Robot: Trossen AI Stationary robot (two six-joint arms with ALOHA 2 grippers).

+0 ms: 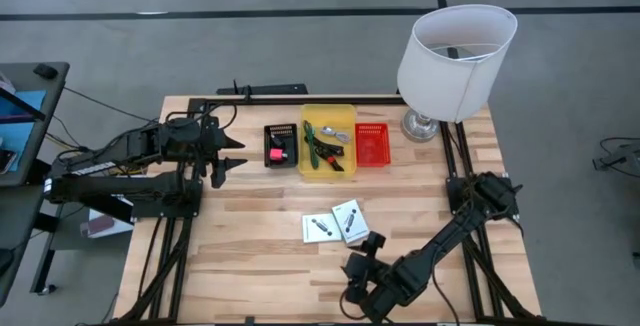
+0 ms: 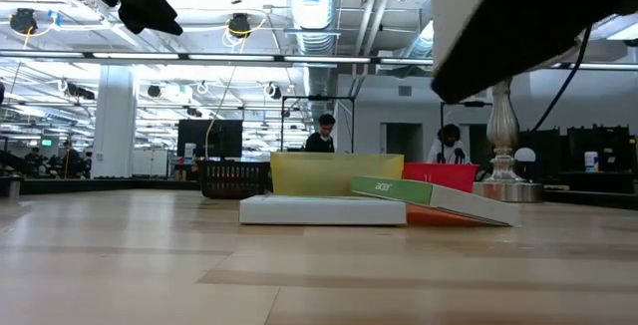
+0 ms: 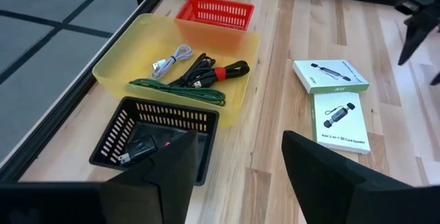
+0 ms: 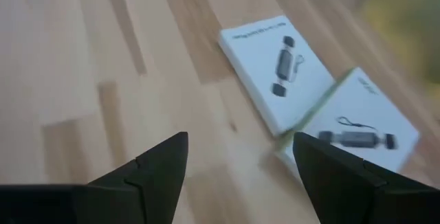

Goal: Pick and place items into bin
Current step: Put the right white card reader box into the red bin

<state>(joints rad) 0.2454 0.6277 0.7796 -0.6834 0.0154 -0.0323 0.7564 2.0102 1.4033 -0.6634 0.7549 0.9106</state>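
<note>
Two white cards lie in the middle of the table, and they are flat boxes with black marks. One [image 1: 318, 228] [image 4: 271, 66] lies flat. The other [image 1: 350, 218] [image 4: 357, 131], green-edged, leans with one edge on the first [image 2: 429, 197]. My right gripper [image 1: 366, 248] [image 4: 240, 176] is open and hovers just to the near side of them, touching nothing. The yellow bin [image 1: 328, 116] [image 3: 117, 62] holds a silver cable [image 3: 172, 59], a black cable with a red tie [image 3: 213, 73] and a green cable [image 3: 179, 90]. My left gripper [image 1: 232, 156] [image 3: 240, 176] waits open, left of the bins.
A black basket [image 1: 280, 144] with a pink-red cube stands left of the yellow bin, and a red basket [image 1: 372, 144] stands right of it. A white lamp [image 1: 455, 56] stands at the far right corner. Bare wood lies on the near left. People stand in the room behind.
</note>
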